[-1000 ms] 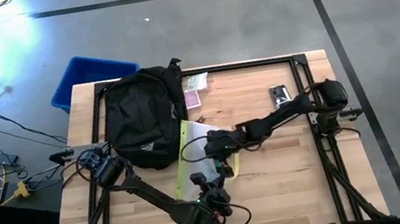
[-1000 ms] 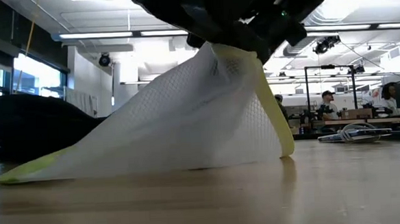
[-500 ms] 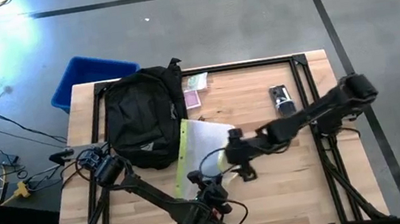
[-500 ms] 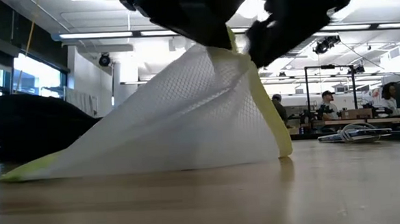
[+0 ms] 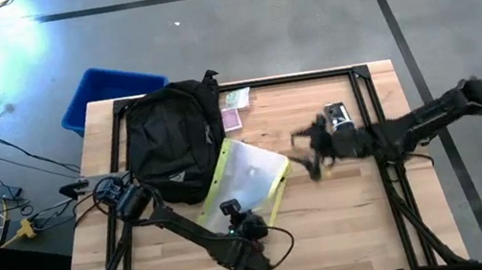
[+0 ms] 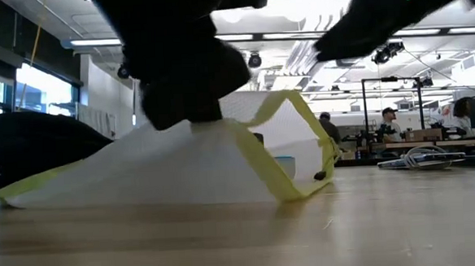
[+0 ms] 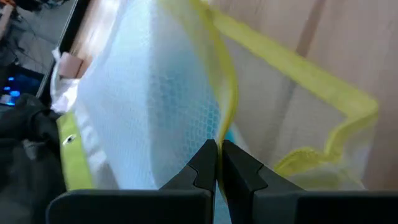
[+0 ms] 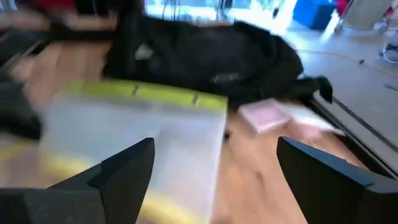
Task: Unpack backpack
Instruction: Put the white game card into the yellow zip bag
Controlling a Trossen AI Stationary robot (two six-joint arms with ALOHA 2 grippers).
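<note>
Grey concrete floor with dark tape lines surrounds a pale wooden table (image 5: 349, 205) edged by a black frame. At the table's far left corner lies the black backpack (image 5: 172, 141), its rounded body flat on the wood and a top loop poking past the far edge. Whether it is zipped or what it holds cannot be told. Just beyond the backpack, off the table, a blue bin (image 5: 104, 94) sits on the floor; its inside is not readable.

Touching the backpack's near right side lies a clear mesh pouch (image 5: 246, 179) with yellow edging. From the low view its open end is lifted into a yellow-rimmed arch, and a small light blue thing shows inside, too unclear to name. The left claw (image 7: 217, 163) is pinched shut on the pouch's yellow rim at the end farthest from the backpack, holding that edge up off the wood.

Right of the backpack's top, a pink card (image 5: 233, 120) and a pale packet (image 5: 236, 99) rest on the table; any print on them is too small to read. Farther right from the backpack sits a small dark and silver gadget (image 5: 336, 116).

The right claw (image 5: 307, 152) hangs above the wood between pouch and gadget, fingers spread wide and holding nothing. Beyond the table, the low view shows an office with people seated at desks.
</note>
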